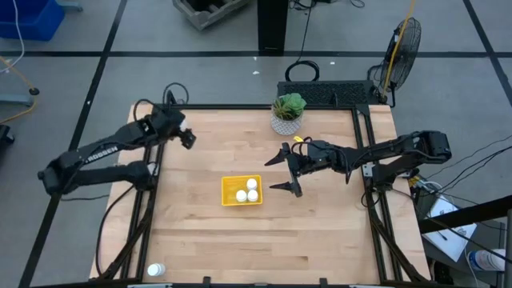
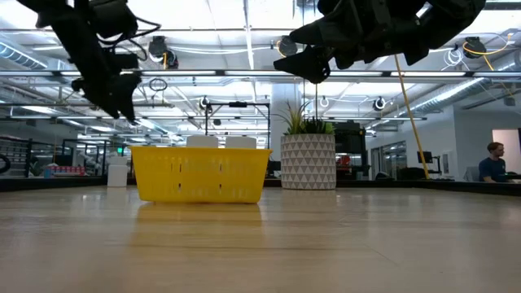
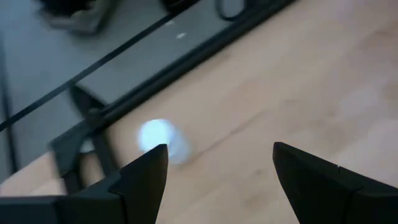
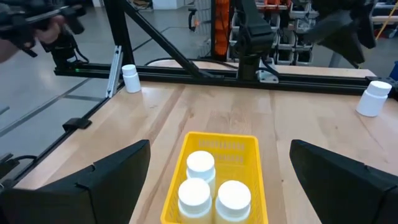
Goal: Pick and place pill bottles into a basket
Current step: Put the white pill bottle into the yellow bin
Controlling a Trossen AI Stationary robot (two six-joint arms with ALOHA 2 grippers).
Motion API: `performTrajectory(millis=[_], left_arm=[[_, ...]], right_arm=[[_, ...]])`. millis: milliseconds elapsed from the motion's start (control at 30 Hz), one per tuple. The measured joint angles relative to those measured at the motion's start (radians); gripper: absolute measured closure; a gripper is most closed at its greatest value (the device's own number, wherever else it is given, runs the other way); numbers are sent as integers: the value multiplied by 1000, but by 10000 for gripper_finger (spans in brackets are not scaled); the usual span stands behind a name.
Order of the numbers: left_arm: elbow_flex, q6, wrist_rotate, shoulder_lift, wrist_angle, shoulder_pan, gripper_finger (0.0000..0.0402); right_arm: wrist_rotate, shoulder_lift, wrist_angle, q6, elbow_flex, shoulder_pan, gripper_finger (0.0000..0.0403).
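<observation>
Three pill bottles (image 1: 247,190) stand in the yellow basket (image 1: 228,190) at mid-table.
Right gripper (image 1: 286,170) hovers just beside the basket, jaws wide apart; left gripper (image 1: 188,139) moves, open, near the far-left edge. Another bottle (image 1: 156,270) stands at the near-left corner; plant pot (image 1: 286,123) behind.

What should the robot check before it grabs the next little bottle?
1. Right gripper open and empty: ok.
2. Left gripper open and empty: ok.
3. Room left in the basket: ok, only three bottles are inside.
4. Corner bottle standing upright: ok.
5. Blurry bottle centred between the left gripper's fingers: not ok, it sits by one finger.
6. Right gripper clear of the basket: ok, it hangs beside it.
</observation>
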Motion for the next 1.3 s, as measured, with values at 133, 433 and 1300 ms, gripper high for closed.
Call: performTrajectory(millis=[133,433,1300], left_arm=[[0,44,-13,8,-4,117,105],[4,133,95,15,29,286,105],[4,-169,-36,307,245,290,105]], right_arm=[[-1,0,-1,1,0,3,23],[-24,0,1,2,0,16,23],[8,0,8,17,0,69,23]])
